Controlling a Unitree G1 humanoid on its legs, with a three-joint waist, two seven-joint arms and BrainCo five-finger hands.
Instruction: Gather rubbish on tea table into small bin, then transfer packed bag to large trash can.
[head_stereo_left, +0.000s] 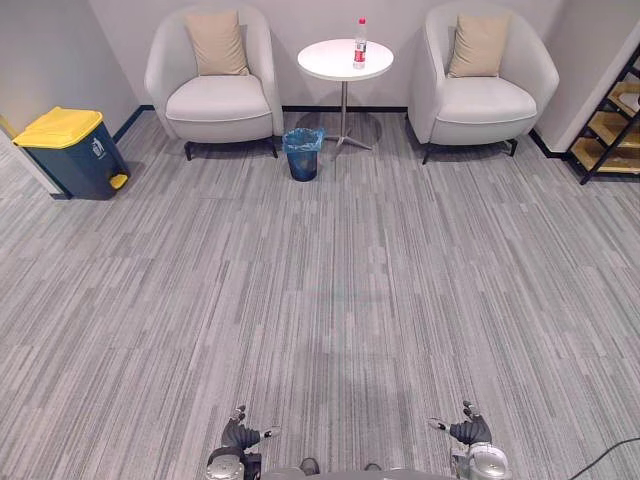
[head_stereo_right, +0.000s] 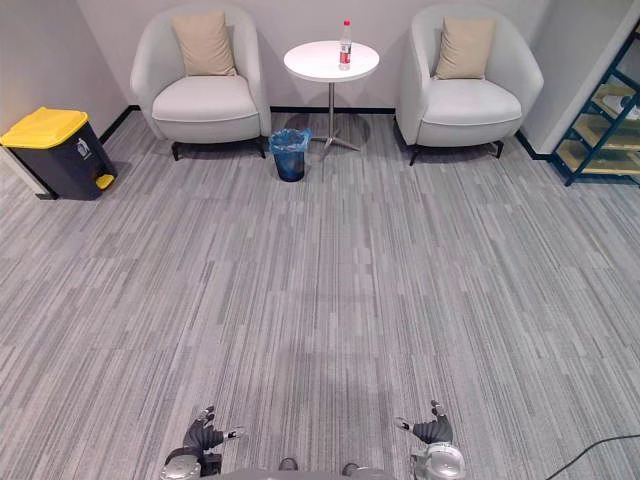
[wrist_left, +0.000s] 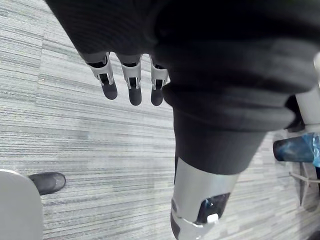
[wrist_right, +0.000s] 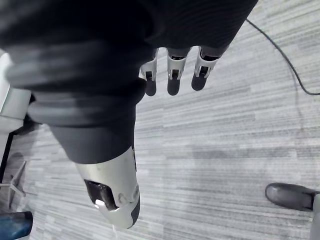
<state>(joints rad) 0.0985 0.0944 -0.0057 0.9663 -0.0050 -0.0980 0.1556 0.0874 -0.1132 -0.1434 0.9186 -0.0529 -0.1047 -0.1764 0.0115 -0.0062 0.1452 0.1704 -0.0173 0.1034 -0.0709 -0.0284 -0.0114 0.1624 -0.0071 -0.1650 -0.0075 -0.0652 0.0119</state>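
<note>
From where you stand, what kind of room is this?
Probably a lounge or waiting area: a small round table stands between the left armchair and the right armchair, with a small bin on the floor beside it.

- The grey floor (head_stereo_left: 330, 280) bears two armchairs (head_stereo_left: 215, 90), the tea table (head_stereo_left: 345, 60) between them, the small bin (head_stereo_left: 303, 153) beside its foot, and the large trash can (head_stereo_left: 70, 152) far left.
- The tea table carries what looks like one upright bottle (head_stereo_left: 360, 43).

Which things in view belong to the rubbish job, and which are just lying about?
Job:
bottle on the tea table
small bin on the floor beside it
large trash can, yellow lid

Not the job:
left armchair
right armchair
shelf
</note>
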